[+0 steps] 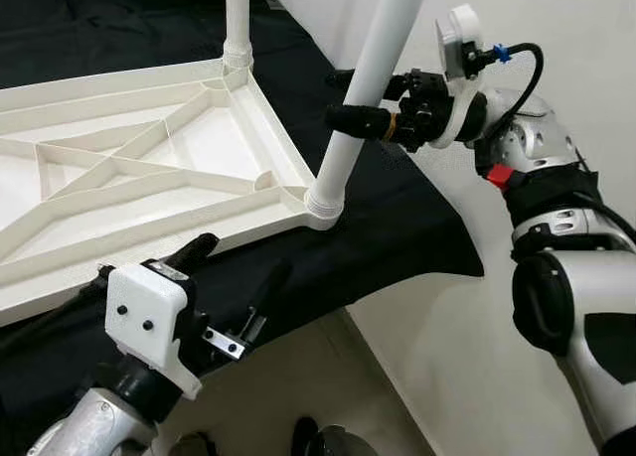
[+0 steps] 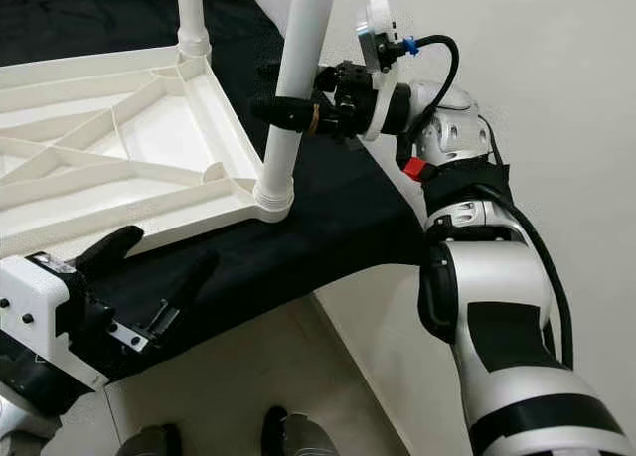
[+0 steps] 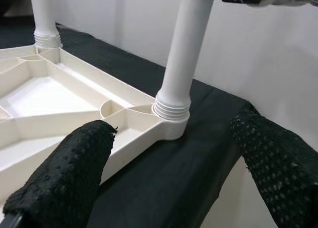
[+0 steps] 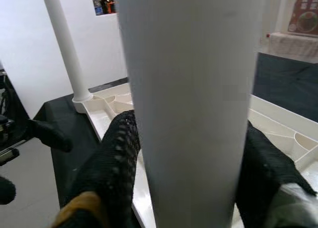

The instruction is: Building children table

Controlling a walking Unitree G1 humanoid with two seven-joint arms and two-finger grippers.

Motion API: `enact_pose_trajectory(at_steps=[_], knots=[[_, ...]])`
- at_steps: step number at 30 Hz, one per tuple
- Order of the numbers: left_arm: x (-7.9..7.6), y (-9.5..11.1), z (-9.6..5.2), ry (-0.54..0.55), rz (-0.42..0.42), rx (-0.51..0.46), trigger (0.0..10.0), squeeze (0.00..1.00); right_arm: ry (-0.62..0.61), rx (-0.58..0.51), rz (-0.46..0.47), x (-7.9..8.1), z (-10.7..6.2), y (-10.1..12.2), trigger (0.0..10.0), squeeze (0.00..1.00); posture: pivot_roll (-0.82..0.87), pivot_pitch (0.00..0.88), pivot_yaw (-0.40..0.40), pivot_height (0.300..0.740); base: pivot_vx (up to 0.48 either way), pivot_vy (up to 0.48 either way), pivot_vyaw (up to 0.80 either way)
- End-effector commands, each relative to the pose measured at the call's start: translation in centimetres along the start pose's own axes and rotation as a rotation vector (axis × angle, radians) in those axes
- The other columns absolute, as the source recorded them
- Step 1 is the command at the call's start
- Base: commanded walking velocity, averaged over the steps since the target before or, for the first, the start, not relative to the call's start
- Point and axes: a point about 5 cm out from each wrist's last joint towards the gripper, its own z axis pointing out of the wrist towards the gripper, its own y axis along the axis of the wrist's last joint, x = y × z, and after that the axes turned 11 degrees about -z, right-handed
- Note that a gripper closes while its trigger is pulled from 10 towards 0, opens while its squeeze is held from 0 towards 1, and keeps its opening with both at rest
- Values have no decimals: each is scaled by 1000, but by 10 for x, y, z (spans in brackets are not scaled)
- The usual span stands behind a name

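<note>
The white table top is laid upside down on a black cloth, ribbed underside up; a white table leg is seated in the corner socket nearest the cloth's edge, and a second leg is seated at the next corner; the right gripper is closed around the near leg above its socket, one finger on each side; the left gripper is held spread open and empty over the cloth, just short of the table top's edge, with the leg base seen between its fingers.
</note>
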Motion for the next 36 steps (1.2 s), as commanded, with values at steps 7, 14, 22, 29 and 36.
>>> enact_pose_trajectory(at_steps=[7,14,22,29,36], knots=[[-1,-1,-5,4,3,6,10000,0,15,38,-9,1,-10,-3,0,0,179,265,-188,740,0,0,0],[-2,-3,-8,6,6,14,10000,0,-652,431,225,62,5,-120,0,0,199,221,-221,740,0,0,0],[-2,1,1,0,16,-6,10000,0,-844,574,259,118,16,-144,0,0,152,159,-209,740,0,0,0],[2,7,4,10,39,-43,10000,0,-874,490,135,63,27,-117,7255,0,146,149,-208,740,0,0,0],[-5,4,5,-21,7,-35,10000,0,-747,315,95,62,44,-84,10000,1000,138,173,-194,740,0,0,0]])
